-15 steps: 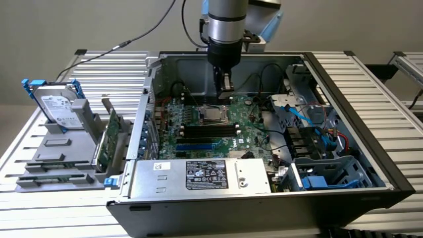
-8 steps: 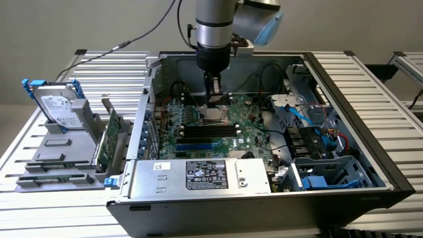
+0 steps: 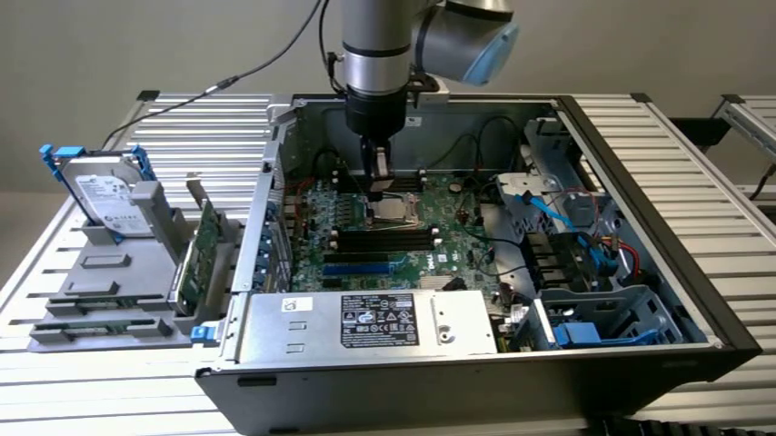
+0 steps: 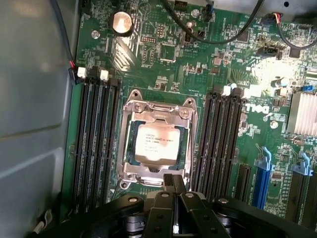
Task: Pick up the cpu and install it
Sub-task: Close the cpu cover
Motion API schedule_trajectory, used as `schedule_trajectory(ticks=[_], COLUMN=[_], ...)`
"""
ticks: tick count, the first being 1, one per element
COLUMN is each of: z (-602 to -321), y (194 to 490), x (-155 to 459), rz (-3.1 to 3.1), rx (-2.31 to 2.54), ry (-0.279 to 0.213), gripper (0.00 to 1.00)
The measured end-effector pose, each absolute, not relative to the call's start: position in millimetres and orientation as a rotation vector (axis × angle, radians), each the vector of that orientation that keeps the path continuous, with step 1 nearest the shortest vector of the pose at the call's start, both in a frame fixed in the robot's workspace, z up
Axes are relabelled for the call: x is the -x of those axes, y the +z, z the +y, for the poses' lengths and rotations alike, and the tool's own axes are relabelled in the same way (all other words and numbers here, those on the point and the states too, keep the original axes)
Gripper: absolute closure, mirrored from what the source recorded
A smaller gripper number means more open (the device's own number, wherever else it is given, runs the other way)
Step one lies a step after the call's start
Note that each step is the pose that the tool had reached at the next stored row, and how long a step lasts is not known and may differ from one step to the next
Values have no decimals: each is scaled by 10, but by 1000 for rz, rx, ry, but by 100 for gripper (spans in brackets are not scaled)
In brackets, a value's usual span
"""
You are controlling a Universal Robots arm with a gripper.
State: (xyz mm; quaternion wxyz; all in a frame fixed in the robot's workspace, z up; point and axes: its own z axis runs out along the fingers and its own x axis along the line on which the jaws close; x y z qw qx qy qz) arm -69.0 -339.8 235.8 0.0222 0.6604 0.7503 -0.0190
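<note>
Tool (image 3: 381, 193) is down inside the open case (image 3: 679, 300) on the arm (image 3: 370, 64), directly over the board (image 3: 363, 259); its fingers (image 4: 168, 184) are pressed together and nothing is between them; cpu (image 4: 157, 143) lies flat in the socket, silver top and printed markings facing up, just ahead of and below the tool tip (image 4: 174, 182); in the exterior view the cpu (image 3: 393, 213) sits immediately under the tool; whether the tip touches the socket frame (image 4: 130, 148) cannot be told; the frame's metal surround runs around the cpu on all sides; black memory slots (image 4: 96, 139) stand in banks flanking the socket, one bank on each side of the tool; coin battery (image 4: 121, 22) lies on the board well beyond the cpu from the tool; power supply (image 3: 363, 322) occupies the case edge on the camera side of the tool; hard drive (image 3: 107, 195) stands upright in a grey holder outside the case, well apart from the tool, with a green card (image 3: 200, 250) between it and the case wall; case and holder rest on the slatted bench (image 3: 691, 136).
</note>
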Motion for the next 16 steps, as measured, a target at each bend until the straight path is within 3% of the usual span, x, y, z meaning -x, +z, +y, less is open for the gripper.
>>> schedule_trajectory(ticks=[16], z=[-3370], y=[2154], x=[764], rz=[2365], rx=[-2063], ry=[14], gripper=[89])
